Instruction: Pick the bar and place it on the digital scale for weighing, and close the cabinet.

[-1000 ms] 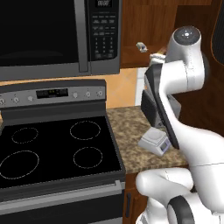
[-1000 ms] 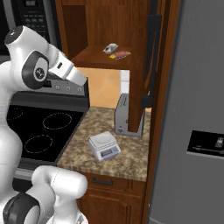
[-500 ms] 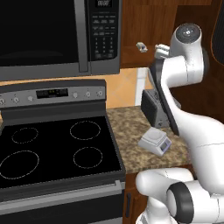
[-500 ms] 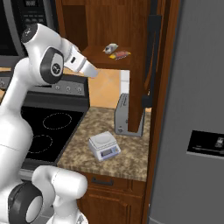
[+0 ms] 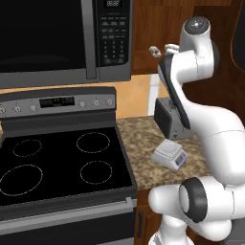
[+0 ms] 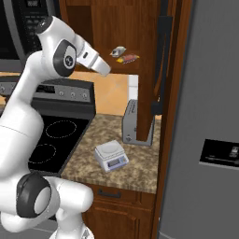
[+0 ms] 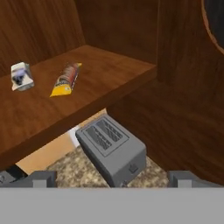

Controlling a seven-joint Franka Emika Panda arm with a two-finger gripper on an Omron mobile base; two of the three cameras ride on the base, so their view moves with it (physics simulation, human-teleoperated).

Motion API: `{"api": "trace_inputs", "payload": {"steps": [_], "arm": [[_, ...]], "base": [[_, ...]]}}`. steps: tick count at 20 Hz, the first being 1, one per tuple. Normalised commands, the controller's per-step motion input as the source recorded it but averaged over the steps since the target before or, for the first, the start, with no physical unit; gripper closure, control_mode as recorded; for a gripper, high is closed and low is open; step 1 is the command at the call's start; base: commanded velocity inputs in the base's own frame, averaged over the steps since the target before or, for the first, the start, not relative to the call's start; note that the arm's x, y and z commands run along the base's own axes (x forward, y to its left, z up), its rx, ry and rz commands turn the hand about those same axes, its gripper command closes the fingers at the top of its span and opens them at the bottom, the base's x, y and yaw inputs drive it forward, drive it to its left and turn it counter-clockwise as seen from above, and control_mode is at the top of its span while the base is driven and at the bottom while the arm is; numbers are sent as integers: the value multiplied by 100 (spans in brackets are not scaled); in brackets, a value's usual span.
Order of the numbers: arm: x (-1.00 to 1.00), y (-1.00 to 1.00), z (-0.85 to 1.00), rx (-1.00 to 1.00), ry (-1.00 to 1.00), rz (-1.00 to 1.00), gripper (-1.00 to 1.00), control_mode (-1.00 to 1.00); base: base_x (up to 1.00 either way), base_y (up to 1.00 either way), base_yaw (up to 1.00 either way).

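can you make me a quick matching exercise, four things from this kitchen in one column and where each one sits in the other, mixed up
Things:
1. bar
2. digital scale
3. toaster
4. small white-grey object

Places:
A. on the granite counter, out in front of the toaster
B. on the cabinet shelf, beside the bar
C. on the counter, under the open cabinet
D. on the cabinet shelf, orange-red and yellow packet

Pairs: 1-D, 2-A, 3-C, 4-B
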Motion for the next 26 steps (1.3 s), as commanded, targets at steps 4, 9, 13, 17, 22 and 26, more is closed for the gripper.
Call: {"api": "trace_inputs", "payload": {"steps": [4, 9, 13, 17, 22, 26], "arm": [[38, -16, 0, 0, 1, 0, -100, -100], [34, -16, 0, 0, 0, 0, -100, -100], [44, -14, 0, 0, 0, 0, -100, -100], [54, 0, 0, 0, 4, 0, -100, -100], [58, 0, 0, 0, 3, 0, -100, -100], [47, -8, -13, 0, 0, 0, -100, -100]], "base": [[0, 0, 0], [0, 0, 0], [0, 0, 0], [0, 0, 0], [0, 0, 0], [0, 0, 0]]}}
